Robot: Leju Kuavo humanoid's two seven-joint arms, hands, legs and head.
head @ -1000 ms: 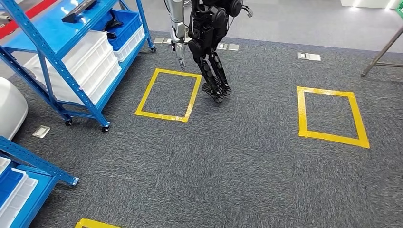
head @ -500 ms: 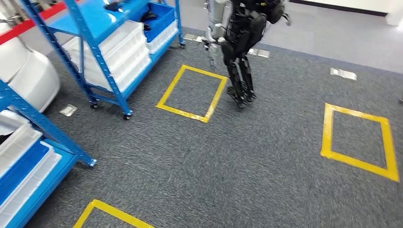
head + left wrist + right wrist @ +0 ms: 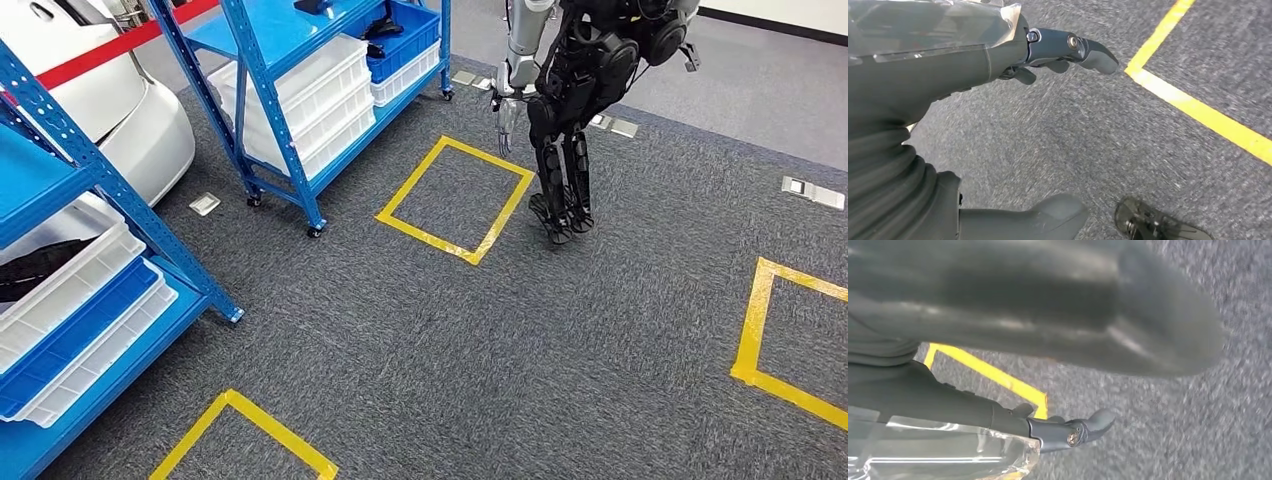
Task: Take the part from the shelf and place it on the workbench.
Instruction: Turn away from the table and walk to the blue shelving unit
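My left hand [image 3: 955,107] hangs over the grey carpet with its thumb and dark fingers [image 3: 1073,47] apart, holding nothing. My right hand [image 3: 998,405] also hangs above the carpet, its fingers [image 3: 1083,430] stretched out and empty. In the head view a blue shelf [image 3: 120,200] stands close at the left with white and blue bins, and a dark part [image 3: 40,268] lies in its upper white bin. A second blue shelf [image 3: 262,100] stands farther back, with dark parts in a blue bin [image 3: 400,35].
Another humanoid robot [image 3: 580,90] stands beside a yellow taped square [image 3: 455,195] on the carpet. More yellow squares lie at the right [image 3: 790,330] and near the front [image 3: 240,440]. A white rounded body [image 3: 110,110] sits behind the shelves.
The whole head picture has shifted right as the camera turned left. The near shelf and white body now take up more of the left side. The other robot keeps its place by the square.
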